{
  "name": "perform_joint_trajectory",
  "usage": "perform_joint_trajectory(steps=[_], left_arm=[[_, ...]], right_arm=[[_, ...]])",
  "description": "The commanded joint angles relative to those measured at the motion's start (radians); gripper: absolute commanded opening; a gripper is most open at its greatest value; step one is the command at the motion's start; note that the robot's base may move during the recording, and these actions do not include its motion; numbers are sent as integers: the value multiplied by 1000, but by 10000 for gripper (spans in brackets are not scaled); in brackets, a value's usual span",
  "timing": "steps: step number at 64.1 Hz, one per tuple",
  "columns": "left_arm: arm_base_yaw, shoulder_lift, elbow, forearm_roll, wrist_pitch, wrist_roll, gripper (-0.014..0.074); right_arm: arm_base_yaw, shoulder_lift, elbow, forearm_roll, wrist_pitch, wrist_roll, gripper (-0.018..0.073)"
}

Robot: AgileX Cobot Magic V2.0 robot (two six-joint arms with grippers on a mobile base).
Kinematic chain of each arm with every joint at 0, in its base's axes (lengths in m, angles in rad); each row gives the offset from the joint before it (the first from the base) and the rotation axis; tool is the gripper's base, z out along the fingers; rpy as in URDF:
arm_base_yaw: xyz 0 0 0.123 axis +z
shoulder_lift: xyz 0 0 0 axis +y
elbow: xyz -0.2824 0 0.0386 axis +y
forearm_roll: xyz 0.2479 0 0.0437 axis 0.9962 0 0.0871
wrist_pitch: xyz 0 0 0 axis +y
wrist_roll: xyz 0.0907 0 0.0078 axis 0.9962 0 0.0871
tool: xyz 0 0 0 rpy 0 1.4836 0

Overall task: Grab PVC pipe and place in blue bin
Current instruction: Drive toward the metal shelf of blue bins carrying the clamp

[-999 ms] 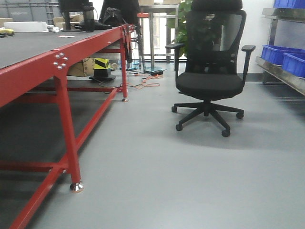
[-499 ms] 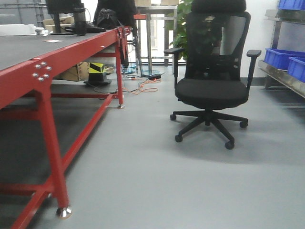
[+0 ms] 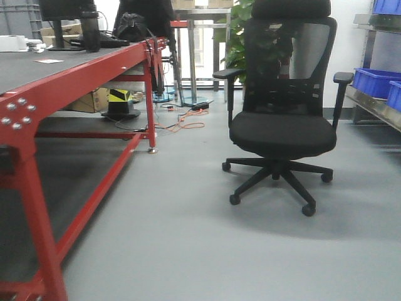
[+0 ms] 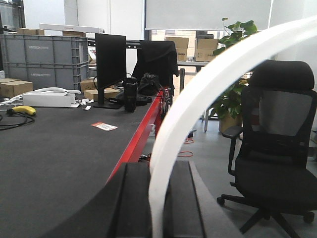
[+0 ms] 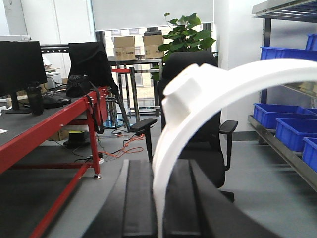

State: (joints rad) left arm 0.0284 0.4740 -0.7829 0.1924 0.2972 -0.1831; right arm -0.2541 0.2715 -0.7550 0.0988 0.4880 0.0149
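Left gripper (image 4: 157, 171) was closed tight on the PVC pipe (image 4: 195, 89). The white strip was pinched between both fingers (image 4: 134, 198) and curved up toward 1 o'clock, cutting across the left wrist view. Right gripper (image 5: 159, 166) was closed the same way on a white arc (image 5: 168, 144), which also swept toward 1–2 o'clock and had a round tab (image 5: 190, 89) on its upper part. Could not tell whether that was the same piece.

Front view:
- A red-framed table (image 3: 81, 69) ran along 9–10 o'clock.
- A black office chair (image 3: 282, 125) stood on open floor at 1 o'clock, between the camera and the plant (image 3: 237, 31).
- Orange cables (image 3: 182, 122) lay on the floor at 11 o'clock, near a yellow-black striped object (image 3: 119, 95) and a cardboard box (image 3: 88, 100) under the table.

The tabletop held:
- a monitor (image 4: 110, 64)
- a black bottle (image 4: 130, 94)
- a red-white label (image 4: 104, 126)
- a yellow item (image 4: 22, 110)
- grey crates (image 4: 44, 64) behind

Blue bins (image 5: 290, 130) sat on a metal shelf (image 5: 285, 10) at 3 o'clock, with the chair just beside the shelf at its 9 o'clock.
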Motion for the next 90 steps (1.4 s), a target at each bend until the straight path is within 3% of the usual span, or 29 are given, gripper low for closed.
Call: perform_joint_trajectory(steps=[1,90], left_arm=[[1,-2,-1,0,-30,-8,-111],[1,-2,-1,0,-30,-8,-111]], right_arm=[[-3,-2,0,-3,-25,-4,-167],[-3,-2,0,-3,-25,-4,-167]])
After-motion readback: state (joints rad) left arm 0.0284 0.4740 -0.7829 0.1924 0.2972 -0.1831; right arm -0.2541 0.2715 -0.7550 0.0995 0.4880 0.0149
